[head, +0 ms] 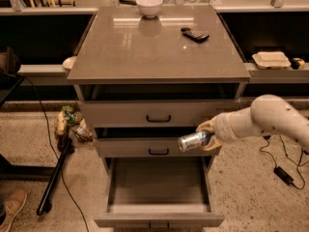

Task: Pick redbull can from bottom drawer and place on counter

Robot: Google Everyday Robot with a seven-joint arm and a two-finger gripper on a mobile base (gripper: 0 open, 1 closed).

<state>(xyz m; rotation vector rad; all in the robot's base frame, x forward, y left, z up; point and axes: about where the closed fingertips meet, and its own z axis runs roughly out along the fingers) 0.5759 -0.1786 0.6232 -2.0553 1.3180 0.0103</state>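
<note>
**Redbull can (192,141) pinched in my hand (208,138), above the open bottom drawer (159,182)**

My hand sits at the right side of the cabinet, level with the middle drawer (140,149) and in front of its right end. Its fingers are closed on the redbull can. The can lies almost level in my grip, with its shiny silver end pointing left toward the middle drawer's dark handle. It hangs in the air and touches no drawer. My pale arm (260,117) reaches in from the right edge of the view.

Below my hand the bottom drawer is pulled far out, and its grey floor is bare where I can see it. The middle drawer stands out a little. The top drawer (125,114) sits further back, with a dark gap over it.

Well above the can, the glossy grey-brown surface (145,57) carries a white bowl (149,6) at its far edge. A black remote-like gadget (195,34) lies to the right of the bowl and nearer to me.

On the pale ledge to the right rests a light takeaway box (272,59). On the speckled floor to the left lie a crumpled bag (70,122) and a black pole (53,178).
</note>
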